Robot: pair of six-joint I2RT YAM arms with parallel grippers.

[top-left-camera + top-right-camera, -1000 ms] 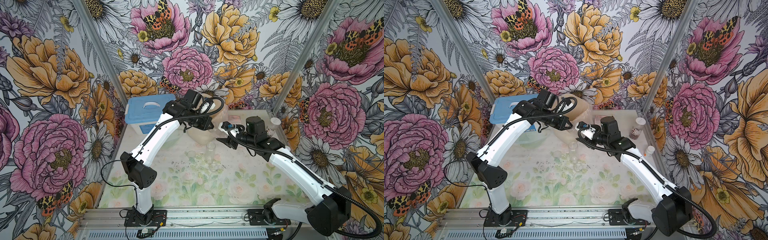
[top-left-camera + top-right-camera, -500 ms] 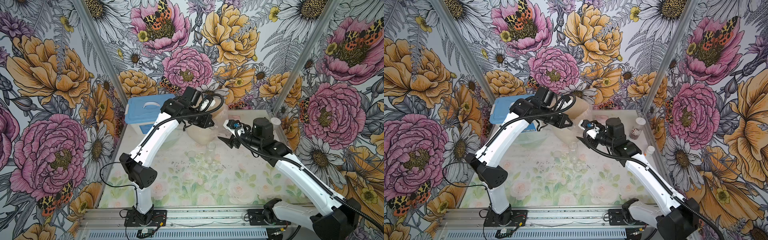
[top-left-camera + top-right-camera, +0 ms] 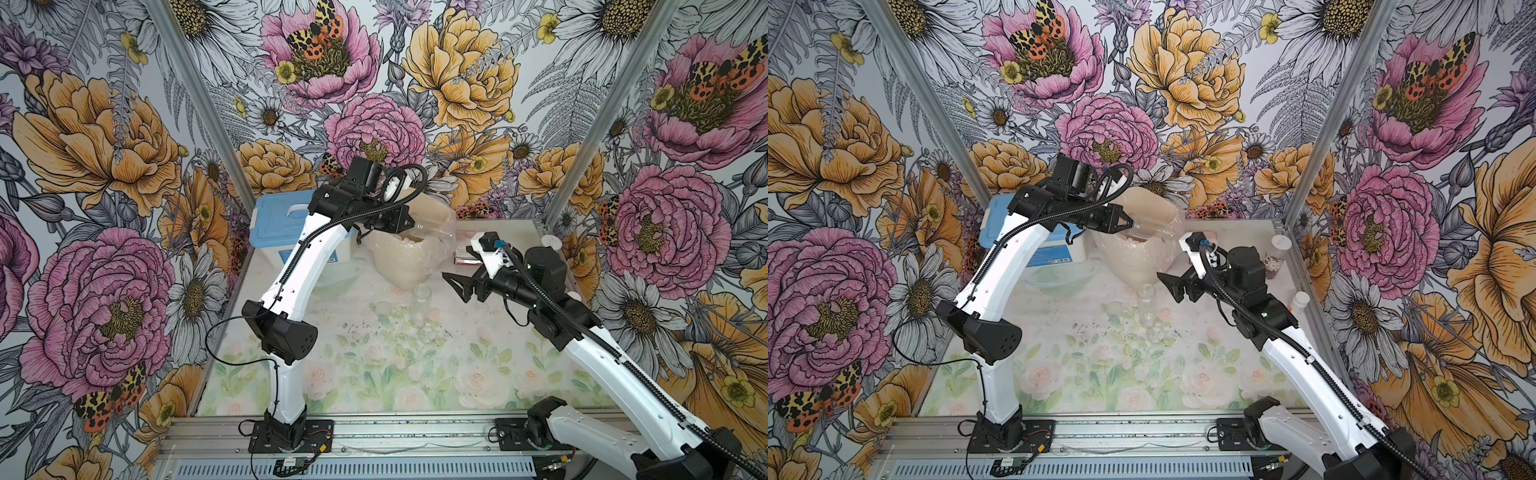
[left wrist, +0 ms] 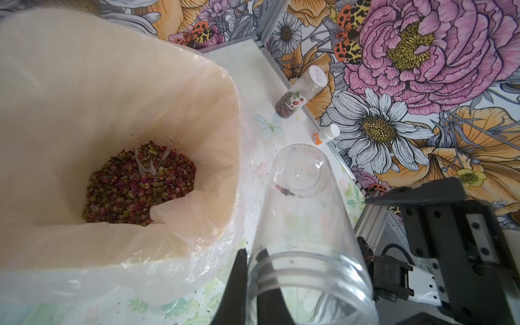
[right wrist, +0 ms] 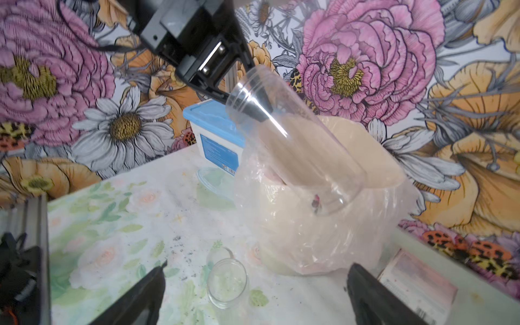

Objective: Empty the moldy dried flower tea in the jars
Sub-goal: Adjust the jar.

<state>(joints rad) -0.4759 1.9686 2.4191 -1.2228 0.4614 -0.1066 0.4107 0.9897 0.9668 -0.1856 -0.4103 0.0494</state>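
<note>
- The left gripper is clamped on the rim of a clear plastic cylindrical jar, one finger inside the mouth and one outside.
- That jar hangs tilted above the beige bin lined with a clear plastic bag, with only a dark red bud at its base.
- The moldy dried flower tea lies heaped in the bin.
- The right gripper hangs spread and empty above a small, open, empty-looking glass jar.
- A white-lidded labelled jar holds dark buds.
</note>
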